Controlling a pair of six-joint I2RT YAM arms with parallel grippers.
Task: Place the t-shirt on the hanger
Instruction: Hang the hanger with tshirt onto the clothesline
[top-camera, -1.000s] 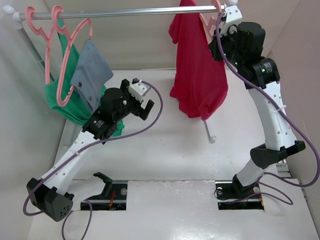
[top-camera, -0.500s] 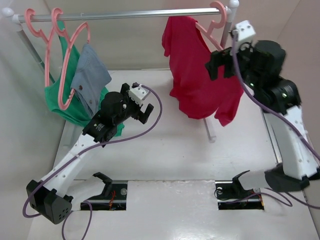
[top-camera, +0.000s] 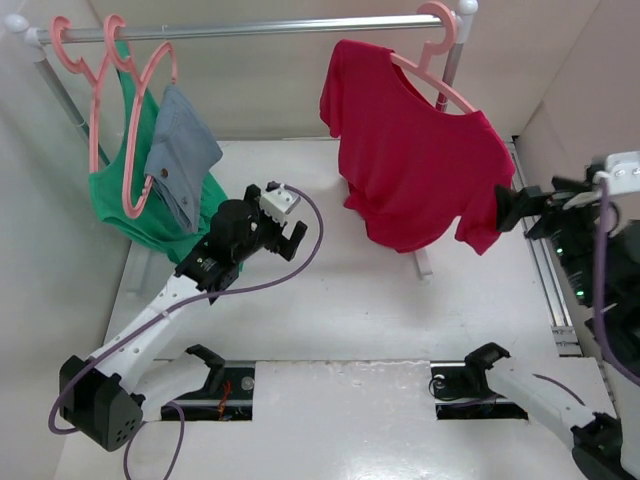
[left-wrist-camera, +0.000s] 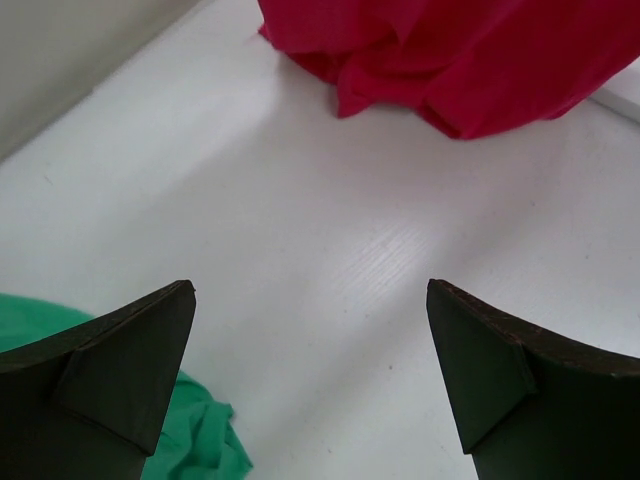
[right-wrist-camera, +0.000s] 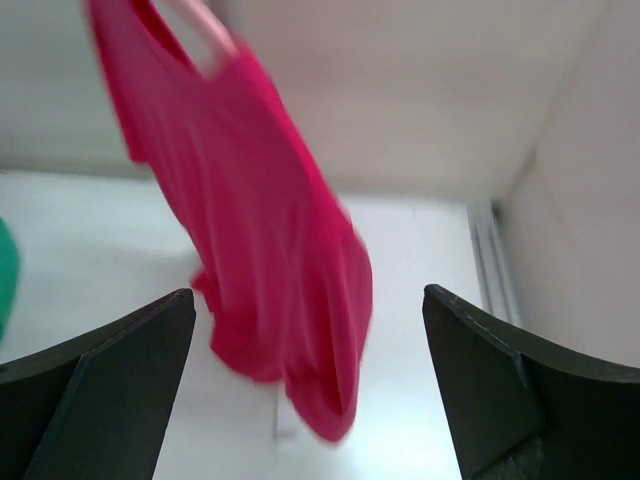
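**Shirt Hung, Little Left to Do**

The t-shirt (top-camera: 420, 170) is seen draped on the hanger (top-camera: 450, 94), which is hooked over the rail (top-camera: 250, 27). The right gripper (top-camera: 508, 208) is held spread and empty just beside the sleeve. The left gripper (top-camera: 292, 222), also spread, is held empty. Only withdrawal is judged outstanding.

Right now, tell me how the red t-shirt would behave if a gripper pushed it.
Probably floppy: the t-shirt drapes and its hem bunches in folds. It would likely swing rather than resist, since its hanger hangs only by a hook on the rail.
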